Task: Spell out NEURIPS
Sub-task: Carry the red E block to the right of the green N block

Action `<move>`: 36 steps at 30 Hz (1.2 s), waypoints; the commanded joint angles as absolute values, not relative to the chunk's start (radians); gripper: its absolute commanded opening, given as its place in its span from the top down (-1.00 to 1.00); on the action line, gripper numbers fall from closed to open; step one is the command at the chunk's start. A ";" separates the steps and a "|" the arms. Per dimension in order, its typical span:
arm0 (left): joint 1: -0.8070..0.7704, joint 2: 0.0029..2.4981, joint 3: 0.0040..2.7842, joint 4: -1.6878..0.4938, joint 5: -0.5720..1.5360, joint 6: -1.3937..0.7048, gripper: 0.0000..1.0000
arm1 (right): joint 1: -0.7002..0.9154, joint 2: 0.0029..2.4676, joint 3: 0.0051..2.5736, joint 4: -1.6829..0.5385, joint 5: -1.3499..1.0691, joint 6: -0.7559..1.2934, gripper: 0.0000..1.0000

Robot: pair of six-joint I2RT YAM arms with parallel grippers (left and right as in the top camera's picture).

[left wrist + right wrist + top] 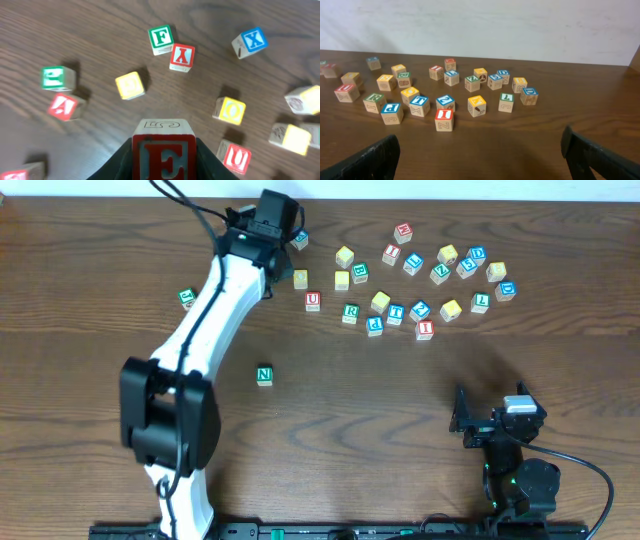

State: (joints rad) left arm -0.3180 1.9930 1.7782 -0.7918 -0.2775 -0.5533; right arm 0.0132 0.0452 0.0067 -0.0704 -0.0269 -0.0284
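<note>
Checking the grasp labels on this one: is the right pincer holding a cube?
No, the right wrist view shows the right pincer wide open with nothing in it, only bare table below.

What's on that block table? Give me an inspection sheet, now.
Surface: dark brown wooden table, no spills seen.
Job's things: green N wooden cube alone, nearer the arms; red E wooden cube in the left gripper; red U, green R, blue P, red I among the far cubes; S not identified.
Clutter: other lettered wooden cubes scattered far right; one green cube alone at left.
Grippers: left shut on the E cube; right gripper open, empty.
Cables: black cable above the left arm; another beside the right arm.
Surroundings: pale wall behind the table.
</note>
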 commanded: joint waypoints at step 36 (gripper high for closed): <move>-0.622 1.829 1.477 -0.973 -0.082 -0.405 0.63 | 0.007 0.041 0.006 -0.075 -0.029 -0.012 -0.99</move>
